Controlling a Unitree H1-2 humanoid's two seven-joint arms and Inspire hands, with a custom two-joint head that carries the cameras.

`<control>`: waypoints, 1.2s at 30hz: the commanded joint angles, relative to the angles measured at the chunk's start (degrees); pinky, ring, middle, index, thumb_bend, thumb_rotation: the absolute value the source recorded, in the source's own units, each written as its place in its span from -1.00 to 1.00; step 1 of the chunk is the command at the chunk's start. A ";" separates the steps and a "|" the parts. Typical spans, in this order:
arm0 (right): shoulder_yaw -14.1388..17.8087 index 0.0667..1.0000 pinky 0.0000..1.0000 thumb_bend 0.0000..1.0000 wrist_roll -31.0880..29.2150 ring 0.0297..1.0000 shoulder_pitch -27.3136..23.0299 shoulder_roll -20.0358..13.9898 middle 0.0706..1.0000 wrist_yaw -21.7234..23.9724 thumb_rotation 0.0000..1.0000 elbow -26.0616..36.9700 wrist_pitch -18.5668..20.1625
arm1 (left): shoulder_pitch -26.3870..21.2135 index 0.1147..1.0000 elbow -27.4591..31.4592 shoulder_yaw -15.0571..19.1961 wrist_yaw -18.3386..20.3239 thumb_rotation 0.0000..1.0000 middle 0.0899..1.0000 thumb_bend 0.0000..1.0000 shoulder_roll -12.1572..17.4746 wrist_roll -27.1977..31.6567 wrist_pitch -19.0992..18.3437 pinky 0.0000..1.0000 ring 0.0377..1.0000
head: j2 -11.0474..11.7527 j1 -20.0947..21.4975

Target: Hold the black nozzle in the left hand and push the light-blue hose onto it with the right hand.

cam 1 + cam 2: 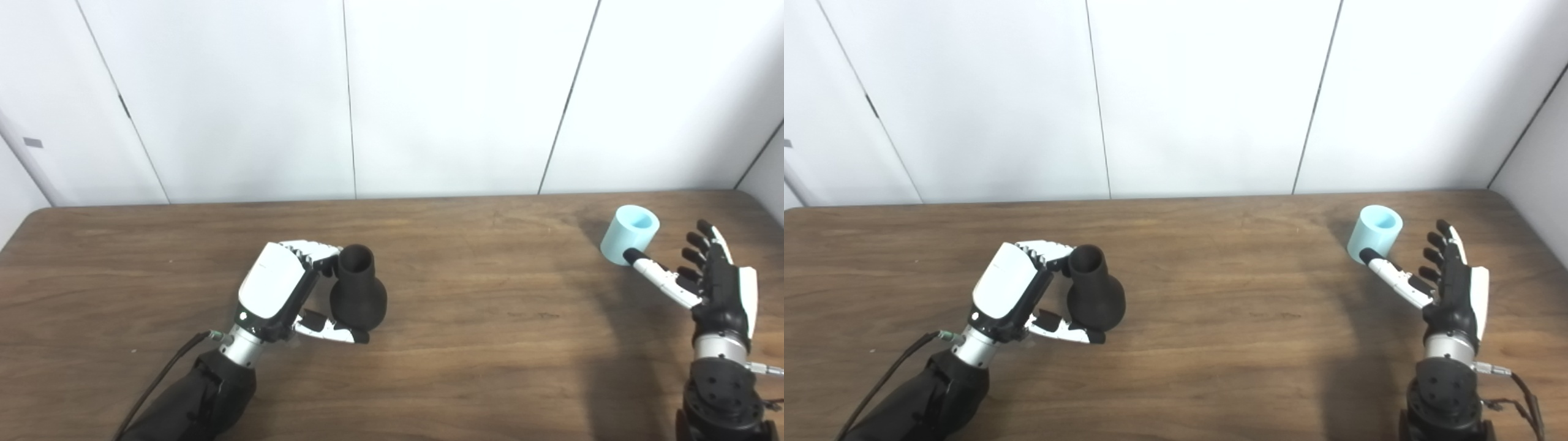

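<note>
Wooden table (pixel 465 343) with white wall panels (pixel 453 92) behind its far edge. Black nozzle (pixel 358 291) stands upright on the table left of centre, bulbous base down, narrow open neck up. Left hand (pixel 288 291) is wrapped around it from the left: fingers (pixel 309 250) curl over at the neck on the far side, thumb (pixel 334 332) lies along the near side of the base, its tip at the foot of the bulb. The hand looks closed on the nozzle in a grasp, with the base apparently resting on the table; cannot confirm from either view whether it is lifted at all. A black cable (pixel 162 380) runs along the left forearm toward the near edge. Light-blue hose (pixel 629 242), a short stubby tube, sits at the far right of the table, tilted, its open end facing up and slightly toward the right. Right hand (pixel 704 275) is just near and right of it, palm turned to the left, fingers (pixel 698 242) spread and upright, released, holding nothing. Its thumb (pixel 658 274) stretches out to the left, with the dark tip at the lower side of the hose; whether it touches cannot be told. Nozzle and hose are well apart, about a third of the table width between them.
</note>
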State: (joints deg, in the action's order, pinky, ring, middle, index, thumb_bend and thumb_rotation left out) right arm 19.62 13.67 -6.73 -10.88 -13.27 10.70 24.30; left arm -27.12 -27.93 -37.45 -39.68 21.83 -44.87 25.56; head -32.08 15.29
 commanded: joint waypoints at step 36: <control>-1.68 0.75 0.51 0.75 -1.69 0.66 -14.18 -6.23 0.73 -0.49 -0.30 -13.50 0.88 | 12.52 -0.10 -8.23 -8.13 -1.83 -1.00 -0.20 0.04 -7.62 3.98 1.36 -0.28 -0.24 | -1.02 0.90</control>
State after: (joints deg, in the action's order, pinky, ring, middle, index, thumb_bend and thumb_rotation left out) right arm 17.87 12.13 -15.96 -14.60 -13.32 -3.80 26.13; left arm -27.46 -27.95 -38.57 -39.50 22.20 -44.81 25.56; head -33.05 16.26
